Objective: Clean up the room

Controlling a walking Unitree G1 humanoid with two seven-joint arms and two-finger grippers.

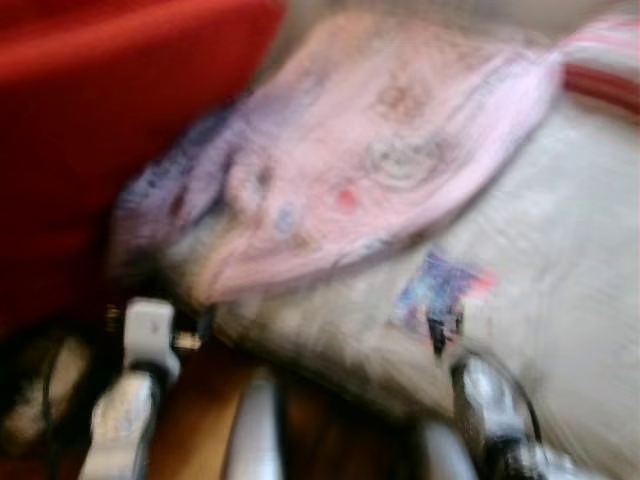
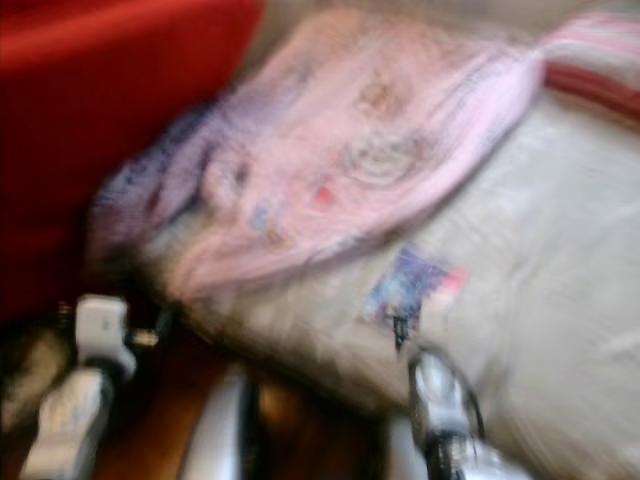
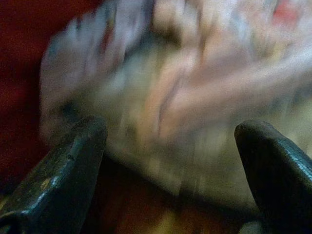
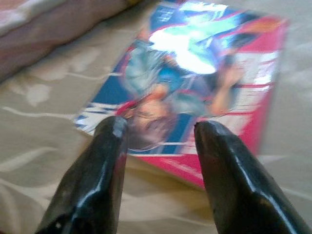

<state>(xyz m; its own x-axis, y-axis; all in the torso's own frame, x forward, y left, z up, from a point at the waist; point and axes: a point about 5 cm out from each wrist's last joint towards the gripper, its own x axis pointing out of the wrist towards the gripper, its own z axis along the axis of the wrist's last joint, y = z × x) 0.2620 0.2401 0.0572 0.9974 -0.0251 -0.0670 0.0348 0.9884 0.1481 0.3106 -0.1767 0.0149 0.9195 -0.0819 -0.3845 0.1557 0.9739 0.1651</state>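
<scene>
Right gripper (image 4: 158, 134) fingers spread above magazine (image 4: 195, 78) on beige bedspread (image 4: 44, 141); left gripper (image 3: 170, 141) fingers spread.

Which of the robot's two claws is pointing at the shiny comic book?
The right gripper. Its open black fingers point at the blue and red magazine lying flat on the beige bedspread. The left gripper, also open, faces the pink blanket.

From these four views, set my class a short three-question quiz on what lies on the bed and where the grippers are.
1. True or false: the right gripper is open, just short of the magazine.
2. The magazine lies on: A) the pink blanket; B) the pale bedcover; C) the floor.
3. Fill in: the left gripper points at the edge of the ____, beside something red.

Key: 1 true; 2 B; 3 bed.
</scene>
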